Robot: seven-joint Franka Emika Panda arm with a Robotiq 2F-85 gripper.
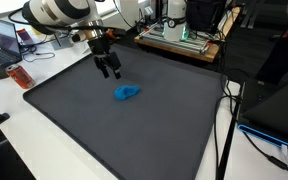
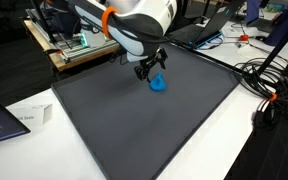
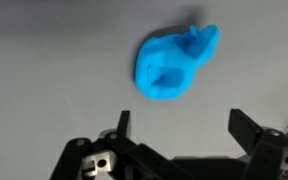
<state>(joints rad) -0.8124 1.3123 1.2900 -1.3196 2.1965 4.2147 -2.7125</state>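
A crumpled blue object, like a small cloth or soft toy (image 1: 127,93), lies on a dark grey mat (image 1: 84,120). It also shows in an exterior view (image 2: 159,83) and in the wrist view (image 3: 172,64). My gripper (image 1: 110,70) hangs above the mat a little beyond the blue object, with its fingers spread and nothing between them. In an exterior view the gripper (image 2: 147,70) is right beside the object. In the wrist view the open fingertips (image 3: 180,122) frame bare mat just below the blue object.
The mat (image 2: 134,130) covers a white table. An orange object (image 1: 20,76) and laptops lie off the mat's edge. A rack of equipment (image 1: 179,35) stands at the back. Cables (image 2: 269,90) lie beside the mat, and a white box (image 2: 32,117) near its corner.
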